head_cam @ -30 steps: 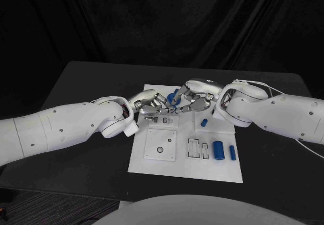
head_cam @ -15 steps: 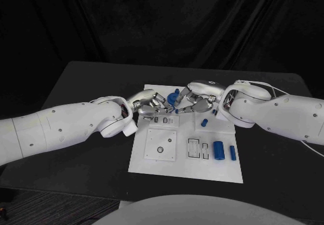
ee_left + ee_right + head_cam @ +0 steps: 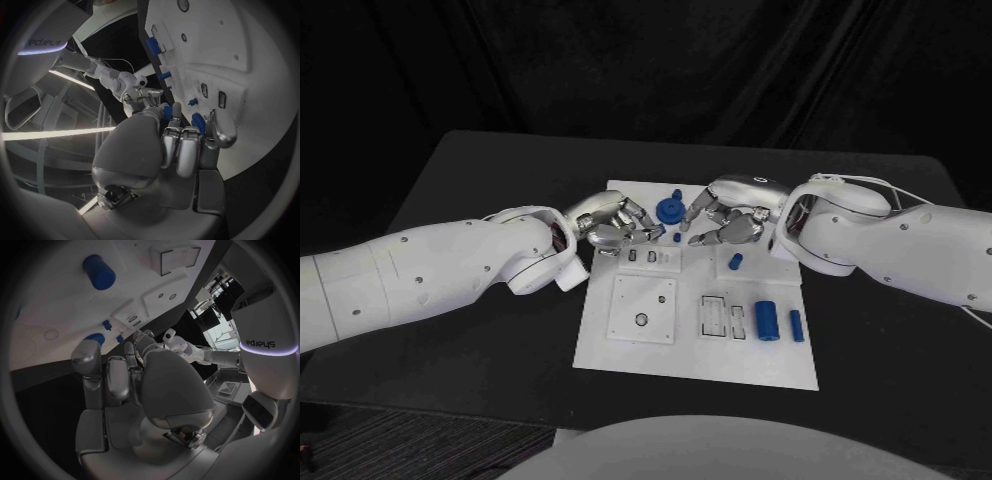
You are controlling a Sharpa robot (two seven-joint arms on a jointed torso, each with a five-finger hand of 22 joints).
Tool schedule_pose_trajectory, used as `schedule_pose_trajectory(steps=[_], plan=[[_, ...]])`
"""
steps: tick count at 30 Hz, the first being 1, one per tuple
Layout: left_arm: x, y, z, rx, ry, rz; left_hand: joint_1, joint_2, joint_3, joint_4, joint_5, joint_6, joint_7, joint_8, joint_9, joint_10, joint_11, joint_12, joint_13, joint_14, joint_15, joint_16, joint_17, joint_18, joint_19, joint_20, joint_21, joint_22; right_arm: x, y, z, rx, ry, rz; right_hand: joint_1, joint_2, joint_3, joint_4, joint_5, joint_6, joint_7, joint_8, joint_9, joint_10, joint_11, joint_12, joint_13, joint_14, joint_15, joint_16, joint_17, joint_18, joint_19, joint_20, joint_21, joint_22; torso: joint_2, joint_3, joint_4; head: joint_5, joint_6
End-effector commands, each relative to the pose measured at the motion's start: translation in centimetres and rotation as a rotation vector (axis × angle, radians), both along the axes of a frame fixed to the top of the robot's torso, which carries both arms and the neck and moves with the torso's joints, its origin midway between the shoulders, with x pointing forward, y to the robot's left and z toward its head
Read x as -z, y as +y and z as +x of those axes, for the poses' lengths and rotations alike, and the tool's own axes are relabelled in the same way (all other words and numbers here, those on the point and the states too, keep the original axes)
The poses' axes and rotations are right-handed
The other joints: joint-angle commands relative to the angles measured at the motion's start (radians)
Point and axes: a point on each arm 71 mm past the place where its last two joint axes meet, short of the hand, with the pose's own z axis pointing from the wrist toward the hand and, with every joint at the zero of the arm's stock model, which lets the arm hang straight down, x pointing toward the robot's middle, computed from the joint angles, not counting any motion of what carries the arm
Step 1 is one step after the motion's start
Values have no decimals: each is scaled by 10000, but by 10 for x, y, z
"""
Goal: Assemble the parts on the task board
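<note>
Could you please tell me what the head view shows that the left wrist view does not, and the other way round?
Head view alone: the whole board, the two blue cylinders near its right edge, and the round blue part between both hands. Left wrist view alone: the palm side of the left hand close up, with blue showing past its fingertips. Both: the left hand, the right hand, the board and small blue parts.
</note>
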Motion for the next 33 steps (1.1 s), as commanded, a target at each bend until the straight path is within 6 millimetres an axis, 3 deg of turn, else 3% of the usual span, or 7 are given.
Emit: schedule_pose_trajectory(steps=[1, 7, 11, 18, 22, 29, 33], plan=[[3, 3, -2, -157, 414, 251, -35, -148, 1329, -767, 113, 141, -166, 42, 8, 95, -45, 69, 1784, 1058, -86, 26, 2634, 38, 87, 4, 80, 1474, 1, -4, -1, 198, -57, -175, -101, 24, -15, 18, -47, 36, -9, 55, 18, -37, 48, -79, 945, 219, 88, -45, -35, 97, -78, 17, -83, 1136, -2, 8, -6, 23, -1], [-2, 17, -4, -255, 1959, 1793, -166, -338, 1524, -862, 487, 283, -237, 217, 122, 153, -108, 85, 1801, 1058, -150, 26, 2634, -7, 305, -54, 297, 1539, -3, -16, -8, 365, -186, -253, -119, 51, -7, 51, -65, 82, -5, 85, 49, -110, 53, -136, 854, 161, 92, -181, -181, 132, -146, 23, -305, 1086, 1, 19, -15, 48, -1], [-18, 25, 0, -38, 3207, 3632, -188, -322, 1576, -880, 509, 284, -246, 241, 156, 51, -116, 12, 1710, 1058, -161, 26, 2634, 12, 257, -65, 230, 1512, -7, -23, -15, 416, -318, -263, -165, 76, -12, 103, -74, 131, 3, 115, 78, -142, 65, -162, 817, 132, 100, -243, -245, 143, -174, 30, -393, 1066, 3, 9, 7, 11, -1], [-46, 27, 8, 354, 3940, 5664, -287, -287, 1711, -949, 360, 261, -259, 316, 276, 58, -128, 5, 1710, 1058, -176, 26, 2634, 18, 252, -85, 205, 1498, -16, -31, -24, 517, -539, -101, -195, 89, -15, 135, -55, 144, 8, 123, 88, -152, 72, -171, 802, 127, 104, -256, -258, 146, -180, 33, -417, 1061, -26, 63, -6, -84, -1], [-56, 21, 13, 533, 3919, 6087, -394, -267, 1814, -1019, 304, 237, -273, 410, 422, 162, -141, 73, 1794, 1058, -190, 26, 2634, -2, 328, -100, 280, 1524, -20, -35, -27, 601, -638, -30, -210, 97, -16, 152, -44, 148, 10, 126, 93, -152, 77, -171, 802, 125, 106, -263, -266, 147, -184, 35, -432, 1058, -55, 132, -12, -213, -1], [-63, 3, 25, 942, 4000, 6816, -833, -262, 2344, -1310, -14, 9, -286, 693, 980, 361, -163, 220, 1974, 1058, -215, 26, 2634, -36, 465, -133, 415, 1569, -25, -38, -31, 681, -796, 100, -229, 120, -11, 181, -20, 146, 14, 126, 100, -175, 84, -192, 767, 113, 112, -306, -315, 161, -206, 39, -523, 1038, -147, 379, -155, -393, -1], [-64, -8, 30, 1002, 3930, 6942, -917, -254, 2447, -1374, -43, -43, -280, 700, 1049, 354, -159, 219, 1971, 1058, -214, 26, 2634, -35, 464, -135, 412, 1567, -28, -39, -33, 665, -915, 232, -234, 120, -11, 187, -14, 140, 16, 122, 100, -180, 86, -196, 761, 113, 113, -306, -316, 161, -207, 40, -528, 1037, -164, 450, -228, -430, -1]])
